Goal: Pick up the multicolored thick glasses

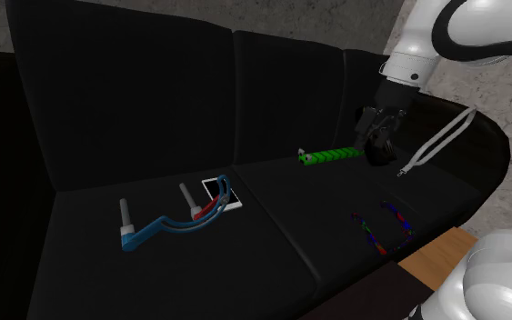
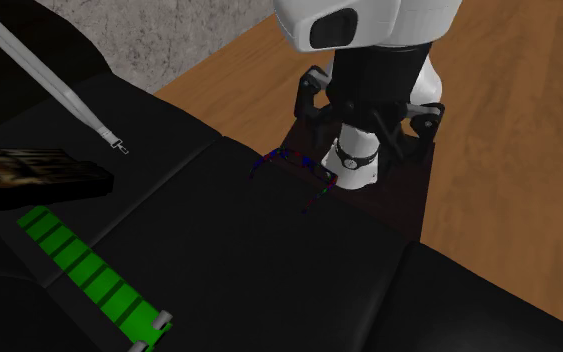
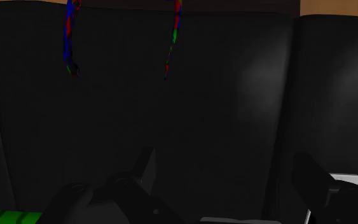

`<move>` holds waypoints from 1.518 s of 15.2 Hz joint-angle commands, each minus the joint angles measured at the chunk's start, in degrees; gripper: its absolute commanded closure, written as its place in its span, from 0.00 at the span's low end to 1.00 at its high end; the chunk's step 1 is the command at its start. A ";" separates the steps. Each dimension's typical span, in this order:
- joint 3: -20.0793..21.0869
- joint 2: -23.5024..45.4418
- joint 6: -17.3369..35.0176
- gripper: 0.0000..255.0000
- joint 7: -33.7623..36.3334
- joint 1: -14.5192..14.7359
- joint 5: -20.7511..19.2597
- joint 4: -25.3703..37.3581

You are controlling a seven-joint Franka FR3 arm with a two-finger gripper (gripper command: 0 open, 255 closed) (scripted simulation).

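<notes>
Black sofa point(image 1: 308, 214) for a surface, with wooden floor point(image 2: 509, 120) past its front edge. From the shoulder view's left: blue tool point(image 1: 158, 227), green striped band point(image 1: 331, 156), then the claw point(image 1: 378, 145) well above the seat, fingers point(image 3: 147, 167) spread wide and holding nothing. Glasses point(image 1: 383, 227) flat near the seat's front edge, arms running back, tips toward the claw.

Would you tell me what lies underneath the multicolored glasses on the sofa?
The multicolored glasses lie directly on the black seat cushion, near its front edge. The cushion right under their frame is bare.
</notes>
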 commanded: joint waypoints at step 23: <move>-2.60 -7.63 28.32 0.00 4.25 -6.77 -3.10 -37.22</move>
